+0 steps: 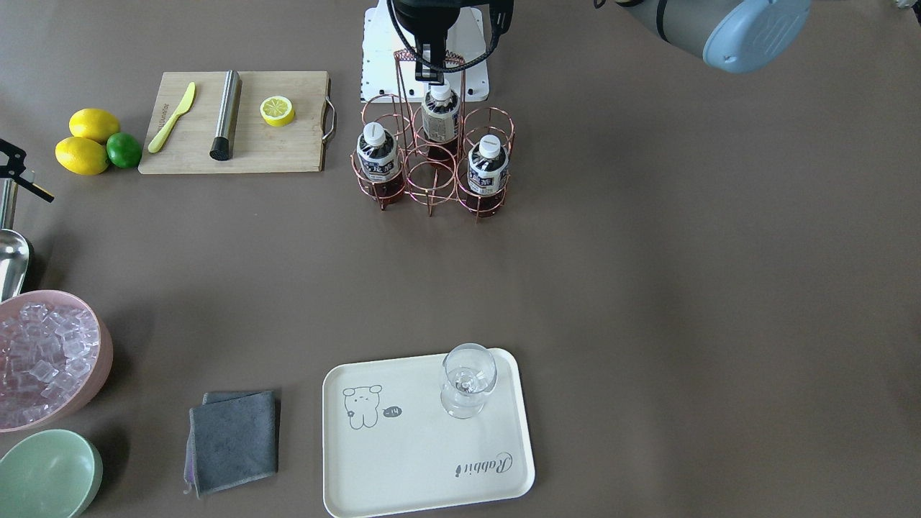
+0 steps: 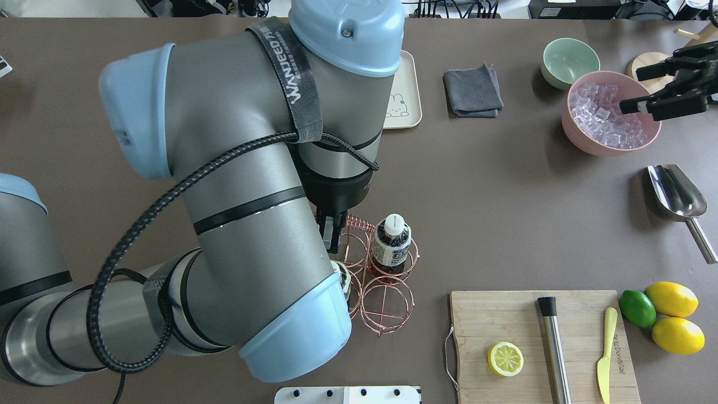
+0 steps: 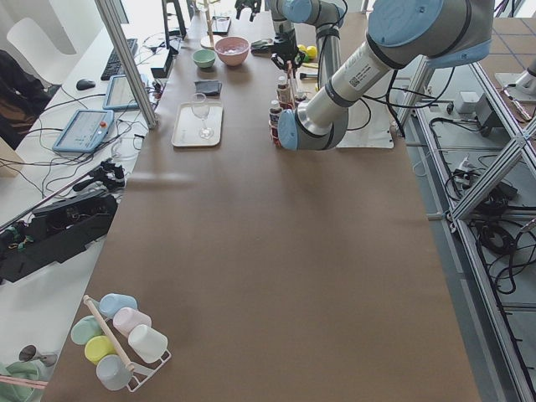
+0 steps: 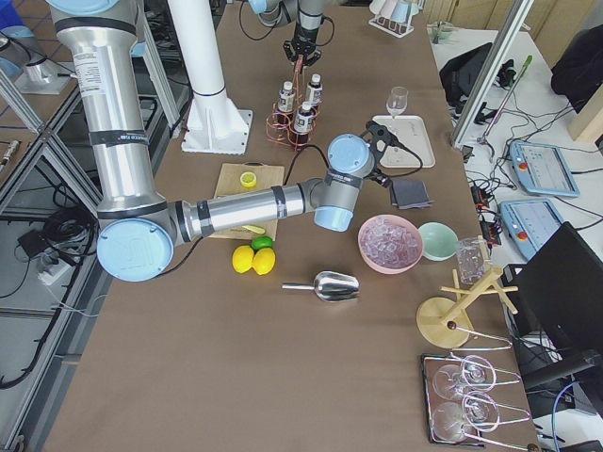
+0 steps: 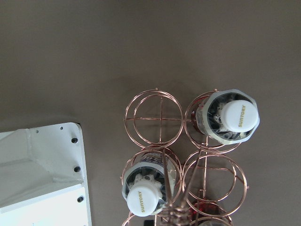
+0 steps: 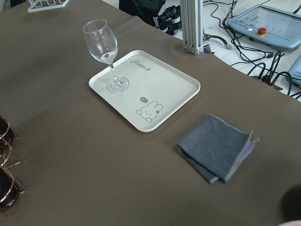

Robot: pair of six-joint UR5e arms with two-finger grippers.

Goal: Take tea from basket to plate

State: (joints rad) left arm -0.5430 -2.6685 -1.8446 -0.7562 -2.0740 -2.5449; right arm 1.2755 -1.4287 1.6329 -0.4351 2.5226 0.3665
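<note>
The copper wire basket [image 1: 430, 164] stands near the robot's base and holds three tea bottles [image 1: 440, 115] [image 1: 378, 155] [image 1: 488, 167]. Two of the bottles show from above in the left wrist view [image 5: 233, 117] [image 5: 143, 188]. My left gripper [image 1: 430, 70] is at the top of the basket's tall handle. I cannot tell whether it is open or shut. The cream plate [image 1: 403, 460] lies at the far side with a stemmed glass [image 1: 468, 378] on it. My right gripper [image 2: 631, 90] is open and empty above the pink bowl.
A cutting board [image 1: 288, 144] carries a lemon half, a steel muddler and a yellow knife. Lemons and a lime [image 1: 86, 144] lie beside it. A pink bowl of ice [image 1: 43, 356], a green bowl [image 1: 43, 475], a grey cloth [image 1: 234, 439] and a steel scoop [image 2: 676, 191] are nearby.
</note>
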